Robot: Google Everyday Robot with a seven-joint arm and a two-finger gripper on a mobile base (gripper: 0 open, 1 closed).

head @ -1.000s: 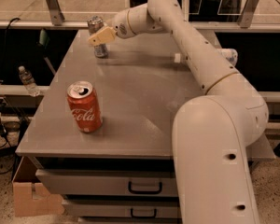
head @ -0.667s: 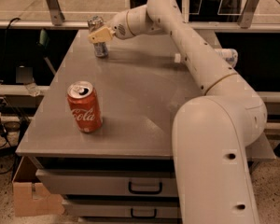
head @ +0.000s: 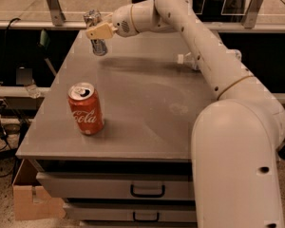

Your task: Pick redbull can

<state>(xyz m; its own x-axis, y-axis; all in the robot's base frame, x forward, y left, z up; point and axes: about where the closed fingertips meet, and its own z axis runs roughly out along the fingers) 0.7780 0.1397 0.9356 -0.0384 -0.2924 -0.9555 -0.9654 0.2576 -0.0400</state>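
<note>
The redbull can (head: 99,47) is a slim silver-grey can at the far left part of the grey table (head: 152,127). My gripper (head: 96,32) reaches in from the right and is shut on the can's middle, with a tan finger (head: 100,31) across its front. The can's top (head: 91,17) shows above the finger. The can leans slightly, and its base sits at or just above the table surface.
A wider red Coca-Cola can (head: 86,109) stands upright near the table's front left. My white arm (head: 213,70) crosses the table's right side. Drawers (head: 147,190) are under the table, a cardboard box (head: 31,198) is on the floor at left, and cables hang at the left.
The gripper, shut on the redbull can, has shifted slightly left and up with it. The red can has not moved.
</note>
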